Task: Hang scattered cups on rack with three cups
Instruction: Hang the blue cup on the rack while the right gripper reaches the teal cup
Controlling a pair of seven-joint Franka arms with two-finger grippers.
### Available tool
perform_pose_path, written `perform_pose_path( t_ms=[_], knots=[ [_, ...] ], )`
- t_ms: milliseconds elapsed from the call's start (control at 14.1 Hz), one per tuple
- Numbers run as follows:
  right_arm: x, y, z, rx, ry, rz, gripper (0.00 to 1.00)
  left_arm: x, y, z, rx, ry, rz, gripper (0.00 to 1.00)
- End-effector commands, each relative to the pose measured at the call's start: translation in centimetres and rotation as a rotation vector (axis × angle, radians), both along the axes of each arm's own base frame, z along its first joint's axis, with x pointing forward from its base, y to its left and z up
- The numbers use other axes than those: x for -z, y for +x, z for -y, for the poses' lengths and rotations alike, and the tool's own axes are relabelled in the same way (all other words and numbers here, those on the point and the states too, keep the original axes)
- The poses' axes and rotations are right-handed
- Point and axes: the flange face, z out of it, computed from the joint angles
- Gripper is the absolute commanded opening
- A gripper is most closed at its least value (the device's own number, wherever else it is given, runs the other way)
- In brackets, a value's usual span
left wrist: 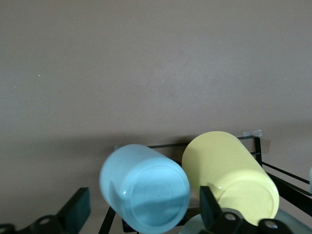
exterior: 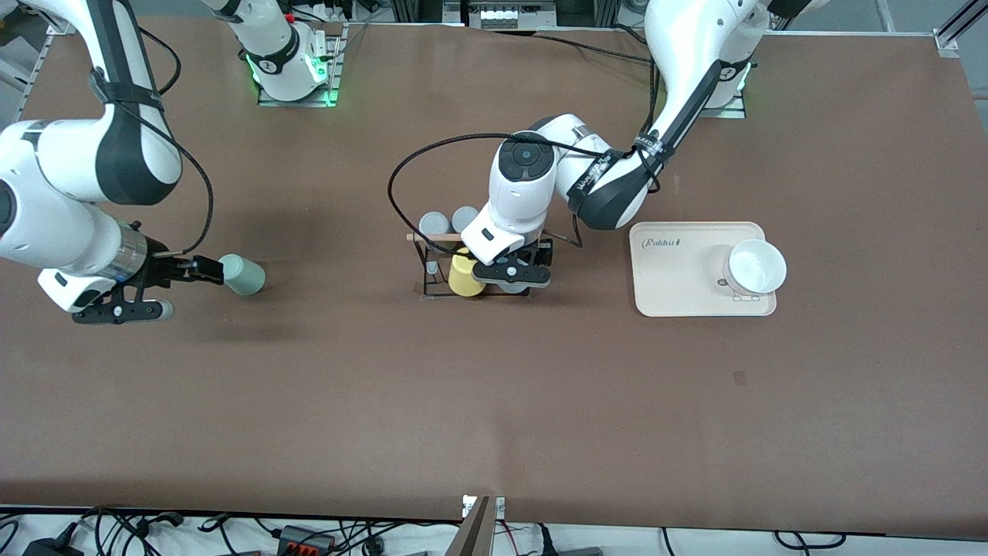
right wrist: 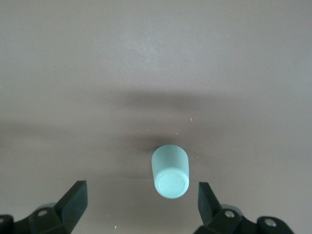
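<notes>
A light blue cup (left wrist: 145, 187) sits tilted on the black wire rack (left wrist: 170, 144), its base turned to the left wrist camera. My left gripper (left wrist: 144, 209) is open around it, with a gap showing at one finger. In the front view the left gripper (exterior: 513, 272) is over the rack (exterior: 429, 266) and hides that cup. A pale mint green cup (exterior: 243, 275) stands upside down toward the right arm's end of the table. My right gripper (exterior: 207, 269) is open well above it. The mint cup (right wrist: 170, 171) stands ahead of the right gripper (right wrist: 141, 202), between the lines of its fingers.
A yellow cup (exterior: 465, 276) hangs on the rack beside the blue one, and two grey cups (exterior: 434, 225) sit on its side farther from the front camera. A beige tray (exterior: 671, 278) with a white bowl (exterior: 756, 266) lies toward the left arm's end.
</notes>
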Motion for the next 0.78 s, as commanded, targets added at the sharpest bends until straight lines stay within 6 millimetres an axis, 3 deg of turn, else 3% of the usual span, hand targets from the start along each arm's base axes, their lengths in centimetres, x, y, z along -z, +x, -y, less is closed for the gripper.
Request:
perform_pose_path(
  t_ms=[0, 284, 497, 709],
  knots=[
    [1.4, -0.5, -0.1, -0.005, -0.011, 0.021, 1.0, -0.9, 0.4, 0.2, 0.001, 0.015, 0.024, 1.0],
    [5.3, -0.1, -0.1, -0.004, -0.014, -0.017, 1.0, -6.0, 0.8, -2.2, 0.019, 0.063, 0.027, 1.0],
    [7.9, -1.7, 1.3, 0.034, -0.019, -0.072, 1.0, -10.4, 3.0, -8.2, 0.068, 0.125, 0.002, 1.0],
    [9.2, -2.7, 1.6, 0.04, -0.019, -0.097, 1.0, -15.0, 4.5, -15.2, 0.113, 0.18, -0.037, 1.0]
  ],
)
